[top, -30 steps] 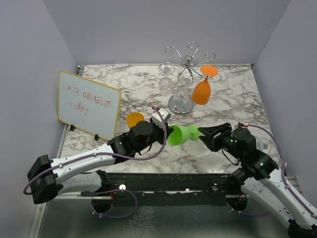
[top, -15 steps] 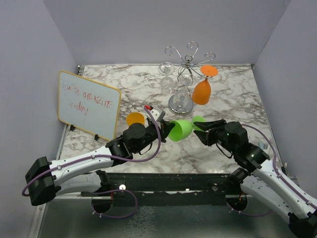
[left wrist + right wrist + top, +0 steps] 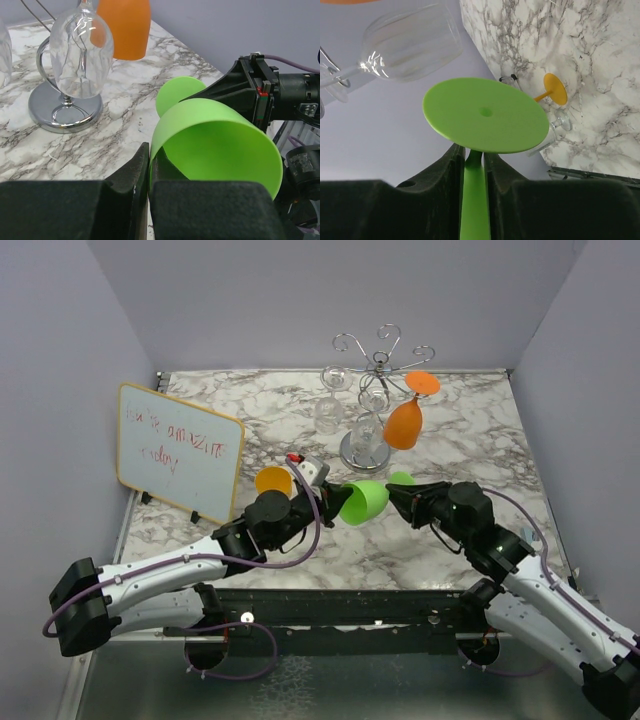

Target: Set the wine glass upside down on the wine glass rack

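Note:
The green wine glass [image 3: 363, 502] hangs on its side above the table's middle, between both arms. My left gripper [image 3: 328, 504] is shut on the rim of its bowl [image 3: 215, 140]; one finger sits inside the bowl, the other outside [image 3: 149, 156]. My right gripper [image 3: 397, 497] is shut on the thin green stem [image 3: 474, 200], just behind the round foot [image 3: 485, 115]. The wine glass rack [image 3: 375, 365] stands behind, its mirrored base [image 3: 65, 107] on the marble.
An orange glass [image 3: 405, 425] and clear glasses [image 3: 330, 410] hang upside down from the rack. Another orange glass [image 3: 272, 480] stands on the table beside my left arm. A whiteboard [image 3: 180, 452] leans at the left. Walls close in the left, right and back sides.
My right gripper moved forward to the green glass and its jaws narrowed onto the stem. My left gripper, still holding the bowl, tilted the glass slightly.

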Action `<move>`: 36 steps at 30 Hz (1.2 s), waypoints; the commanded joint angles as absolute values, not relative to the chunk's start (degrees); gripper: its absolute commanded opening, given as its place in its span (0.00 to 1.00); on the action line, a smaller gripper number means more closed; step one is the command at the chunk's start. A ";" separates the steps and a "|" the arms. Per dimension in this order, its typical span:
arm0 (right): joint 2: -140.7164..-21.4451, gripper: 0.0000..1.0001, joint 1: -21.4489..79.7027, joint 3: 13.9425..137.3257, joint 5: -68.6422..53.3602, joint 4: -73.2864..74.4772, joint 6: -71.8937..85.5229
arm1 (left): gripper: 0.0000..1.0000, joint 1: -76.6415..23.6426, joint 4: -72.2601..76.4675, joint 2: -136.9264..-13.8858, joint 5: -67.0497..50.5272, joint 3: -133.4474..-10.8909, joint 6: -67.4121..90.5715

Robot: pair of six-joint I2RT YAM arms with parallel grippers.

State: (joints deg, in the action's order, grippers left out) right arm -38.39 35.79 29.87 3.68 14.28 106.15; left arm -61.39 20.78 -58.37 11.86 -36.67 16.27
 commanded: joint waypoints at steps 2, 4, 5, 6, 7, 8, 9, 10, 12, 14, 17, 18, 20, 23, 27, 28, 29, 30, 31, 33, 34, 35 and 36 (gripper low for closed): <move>-40.28 0.19 35.90 29.36 2.46 10.14 107.00 | 0.00 -61.70 23.64 -56.99 9.20 -35.16 16.68; -40.91 0.14 35.92 29.44 2.03 9.19 106.67 | 0.00 -61.70 23.64 -56.79 8.99 -34.86 16.97; -41.11 0.10 35.87 29.37 2.00 8.71 106.36 | 0.00 -61.70 23.64 -56.66 8.97 -34.69 17.27; -41.15 0.06 35.93 29.24 2.14 8.17 106.04 | 0.00 -61.70 23.64 -56.40 8.94 -34.45 17.50; -41.14 0.02 35.94 29.08 2.31 7.80 105.66 | 0.04 -61.66 23.64 -56.13 9.08 -34.19 17.78; -40.99 0.01 35.95 28.95 2.75 7.47 105.15 | 0.14 -61.69 23.57 -55.74 9.32 -33.77 18.13; -40.92 0.01 35.95 28.73 3.30 7.17 104.50 | 0.22 -61.70 23.56 -55.26 9.67 -33.42 18.45; -40.75 0.01 35.95 28.51 3.98 6.86 103.56 | 0.31 -61.70 23.55 -54.75 10.05 -32.97 18.91; -40.26 0.01 35.94 27.72 5.47 5.64 101.29 | 0.48 -61.70 23.49 -53.17 11.00 -31.82 20.00; -39.60 0.00 35.91 26.91 7.77 5.17 98.07 | 0.62 -61.70 22.74 -51.33 11.98 -30.66 21.66; -38.49 0.01 35.86 25.57 11.26 5.26 93.29 | 0.73 -61.70 19.69 -48.27 12.31 -29.62 24.42; -38.13 0.01 35.86 25.05 12.34 4.93 91.63 | 0.75 -61.70 18.63 -47.31 12.23 -29.31 25.26; -37.58 0.01 35.93 23.56 13.78 3.04 87.38 | 0.77 -61.69 15.86 -45.41 12.37 -29.20 26.90; -36.88 0.01 35.88 22.38 15.10 0.62 80.90 | 0.80 -61.70 10.72 -43.10 13.53 -30.97 29.65; -35.29 0.01 35.93 20.99 15.30 -6.57 69.02 | 0.82 -61.70 2.67 -42.59 15.29 -36.94 32.43; -34.72 0.01 35.89 20.90 15.29 -7.69 65.91 | 0.83 -61.70 1.25 -42.85 15.61 -38.62 32.99; -34.00 0.01 35.92 20.96 15.14 -8.72 62.72 | 0.84 -61.70 0.23 -43.19 15.96 -40.17 33.61; -33.29 0.01 35.95 21.07 14.81 -9.65 58.95 | 0.85 -61.70 -1.79 -43.74 16.07 -41.84 34.36; -32.49 0.01 35.88 21.28 14.39 -10.40 55.73 | 0.85 -61.70 -3.29 -44.36 16.20 -43.48 35.27; -31.07 0.01 35.89 21.52 12.90 -12.03 49.30 | 0.90 -61.70 -6.00 -45.67 16.32 -46.77 38.08; -30.21 0.01 35.94 21.61 11.88 -12.84 46.11 | 0.96 -61.68 -7.79 -46.48 16.30 -48.60 40.50; -29.53 0.00 35.96 21.73 10.92 -13.72 42.16 | 0.98 -61.62 -9.02 -47.22 15.51 -50.90 42.89; -28.71 0.01 35.87 22.01 9.86 -14.21 37.60 | 0.99 -61.61 -9.00 -47.99 13.44 -52.90 43.99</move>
State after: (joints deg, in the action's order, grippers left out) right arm -31.42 35.79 21.12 12.47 -7.64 57.43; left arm -61.52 -1.89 -45.54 14.61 -46.22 35.92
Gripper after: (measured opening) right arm 0.145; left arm 0.961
